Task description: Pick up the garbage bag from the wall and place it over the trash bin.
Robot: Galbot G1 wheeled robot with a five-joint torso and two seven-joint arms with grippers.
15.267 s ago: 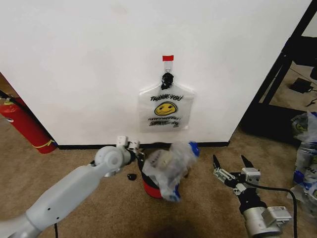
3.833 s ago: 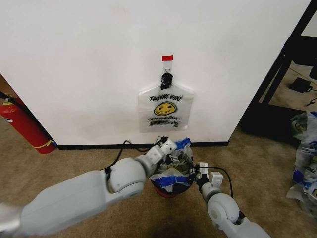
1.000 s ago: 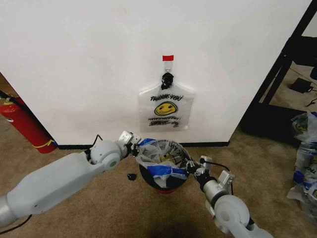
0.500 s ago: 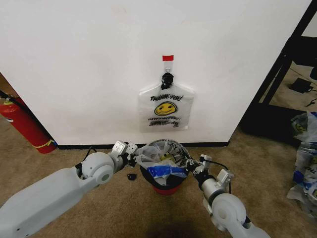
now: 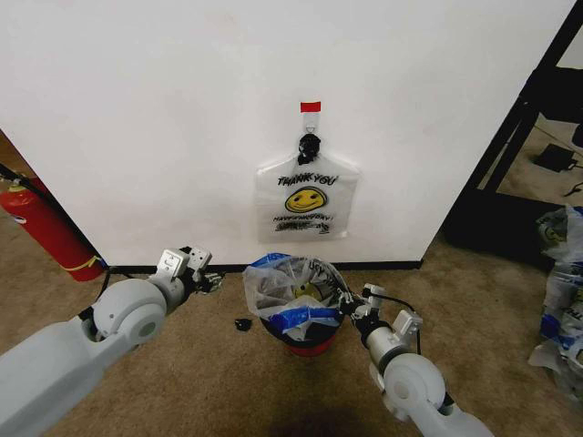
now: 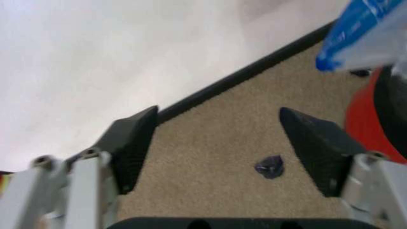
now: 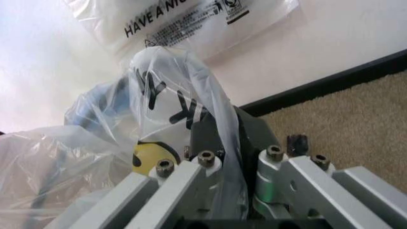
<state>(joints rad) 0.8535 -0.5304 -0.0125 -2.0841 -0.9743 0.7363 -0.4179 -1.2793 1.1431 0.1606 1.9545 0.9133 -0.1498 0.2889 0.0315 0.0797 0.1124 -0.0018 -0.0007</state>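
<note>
A garbage bag with blue rim strips lies spread over the mouth of the black trash bin, which has a red base. My right gripper is at the bin's right rim, shut on the bag's film. In the right wrist view the right gripper pinches the plastic between its dark fingers. My left gripper is open on the left, apart from the bag. In the left wrist view the left gripper has only carpet between its fingers. A like bag hangs on the wall's hook.
A red fire extinguisher leans at the far left. A small dark scrap lies on the carpet left of the bin. A black frame and stuffed clear bags stand at the right.
My left gripper has let go of the bag's left rim and drawn back to the left. The bag stays spread over the bin. The right gripper keeps its hold.
</note>
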